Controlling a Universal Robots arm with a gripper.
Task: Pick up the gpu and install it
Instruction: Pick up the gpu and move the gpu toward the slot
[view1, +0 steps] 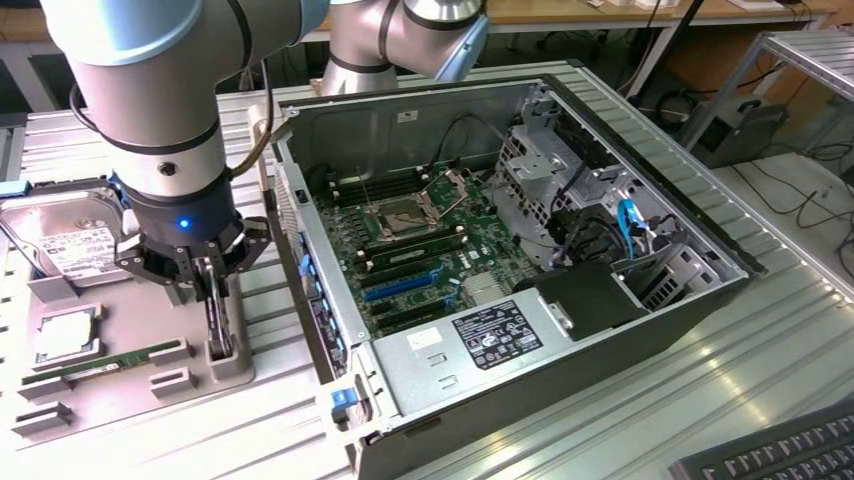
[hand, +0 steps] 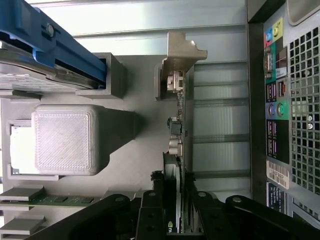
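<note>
A keyboard (view1: 787, 455) edges into the near corner of the ribbed metal counter (view1: 747, 330) at the exterior view's right. At the exterior view's left lies a gray moulded tray (view1: 147, 300), with a green memory stick (view1: 104, 362) in its second-nearest slot and a processor (view1: 64, 335) just behind it.

At the tray's right edge, the gpu (view1: 220, 332) (hand: 181, 130) stands on its long edge in an upright holder, not yet lifted out. Its silvery bracket (hand: 182, 55) is at the end away from the fingers. The Universal Robots arm (view1: 147, 90) reaches straight down over it. The gripper (view1: 218, 300) (hand: 175, 220) straddles the card from above, and its black fingers (hand: 150, 212) sit at a narrow setting against the card's two faces, holding the gpu.

Farther back on the tray rests a hard drive (view1: 74, 245) with a white label.

Just beside the tray, on the exterior view's right, a desktop computer case (view1: 400, 130) lies open on its side. Its power supply (view1: 494, 335) is at the near end. The motherboard (view1: 427, 240) lies beyond that, and the drive cage (view1: 534, 170) stands toward the far right. The case's rear port panel (hand: 290, 100) faces the card.
</note>
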